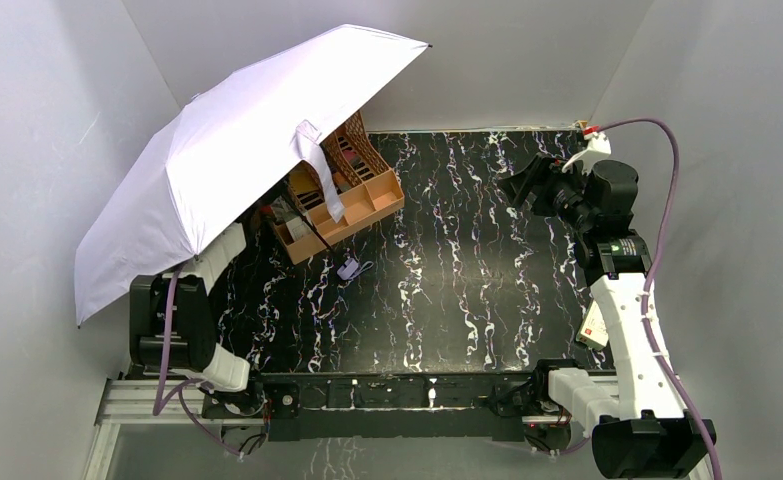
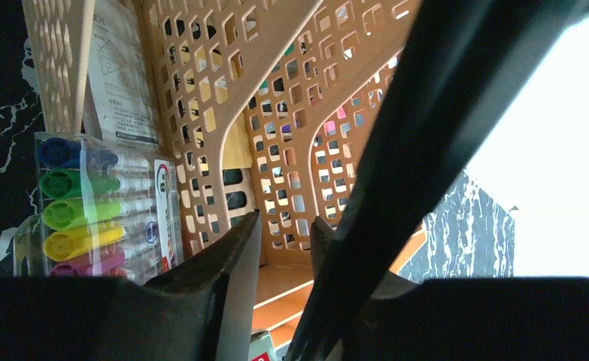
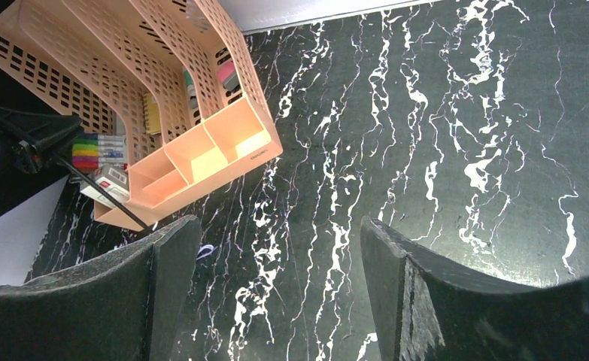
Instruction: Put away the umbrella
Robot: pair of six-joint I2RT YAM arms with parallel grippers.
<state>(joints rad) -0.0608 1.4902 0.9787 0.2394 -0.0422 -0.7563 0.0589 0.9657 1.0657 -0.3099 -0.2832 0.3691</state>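
Left gripper straddles the dark shaft, jaws narrowed; whether they pinch it I cannot tell, so centre the shaft first. The umbrella stands open, canopy tilted over the left arm, partly over the file organiser. Farther off, right gripper hangs spread, empty

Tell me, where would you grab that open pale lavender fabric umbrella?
On the pale lavender fabric umbrella, probably the thin dark shaft, approached sideways beneath the tilted canopy: the canopy is broad and soft, while the shaft is slim, stiff and exposed.
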